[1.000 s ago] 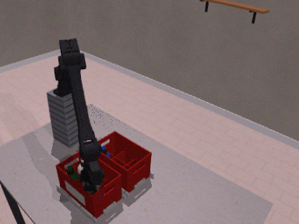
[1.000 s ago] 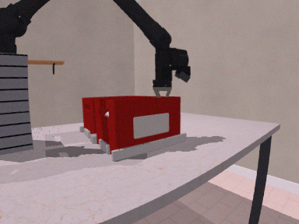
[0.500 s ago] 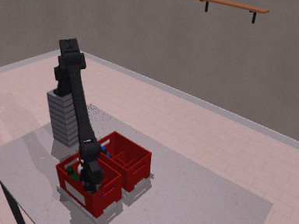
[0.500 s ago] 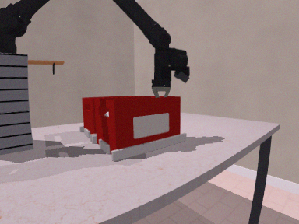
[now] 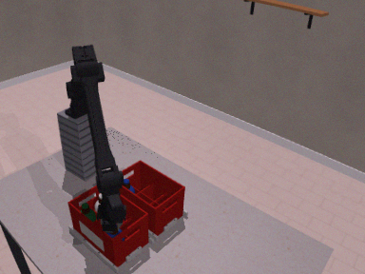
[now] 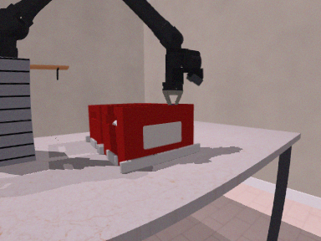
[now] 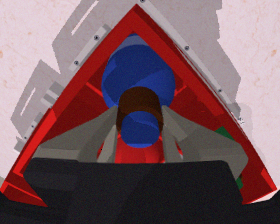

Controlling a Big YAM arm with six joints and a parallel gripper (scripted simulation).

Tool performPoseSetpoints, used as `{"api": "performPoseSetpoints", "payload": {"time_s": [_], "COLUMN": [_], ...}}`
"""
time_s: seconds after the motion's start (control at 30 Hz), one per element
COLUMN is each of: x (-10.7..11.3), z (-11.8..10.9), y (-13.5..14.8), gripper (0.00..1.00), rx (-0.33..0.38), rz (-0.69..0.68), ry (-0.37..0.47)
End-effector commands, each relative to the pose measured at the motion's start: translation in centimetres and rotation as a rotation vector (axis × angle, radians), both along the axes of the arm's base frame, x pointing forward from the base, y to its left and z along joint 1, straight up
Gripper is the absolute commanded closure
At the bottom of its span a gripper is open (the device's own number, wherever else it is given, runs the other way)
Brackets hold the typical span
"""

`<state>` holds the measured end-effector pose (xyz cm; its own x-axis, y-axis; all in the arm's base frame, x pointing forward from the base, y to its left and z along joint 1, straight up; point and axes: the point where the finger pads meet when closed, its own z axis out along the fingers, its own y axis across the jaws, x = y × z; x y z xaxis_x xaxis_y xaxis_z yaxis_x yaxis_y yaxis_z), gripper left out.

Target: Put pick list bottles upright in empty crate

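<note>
Two red crates stand side by side on the table. The near crate holds bottles; the far crate holds a blue-capped bottle. My gripper reaches down into a corner cell of the near crate and is shut on the neck of a bottle with a blue label and a blue cap. In the exterior view the fingers sit just at the crate's rim. A green-capped bottle stands in the same crate. The pick list is not visible.
A grey ribbed block carries the arm's base at the table's back. A wooden shelf hangs on the far wall. The table edge runs close to the crates in the exterior view.
</note>
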<state>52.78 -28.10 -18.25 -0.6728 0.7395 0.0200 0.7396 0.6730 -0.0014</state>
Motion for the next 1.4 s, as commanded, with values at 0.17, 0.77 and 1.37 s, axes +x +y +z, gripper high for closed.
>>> {"api": "performPoseSetpoints", "payload": {"time_s": [0.17, 0.77, 1.37], "x": [2.7, 2.0, 2.7], "z": [6.9, 9.1, 12.5], "y": [-1.7, -1.3, -1.8], "gripper": [1.00, 1.00, 1.00], "rx": [-0.041, -0.034, -0.045], "rz": [0.014, 0.013, 0.012], "ry": [-0.070, -0.057, -0.076]}}
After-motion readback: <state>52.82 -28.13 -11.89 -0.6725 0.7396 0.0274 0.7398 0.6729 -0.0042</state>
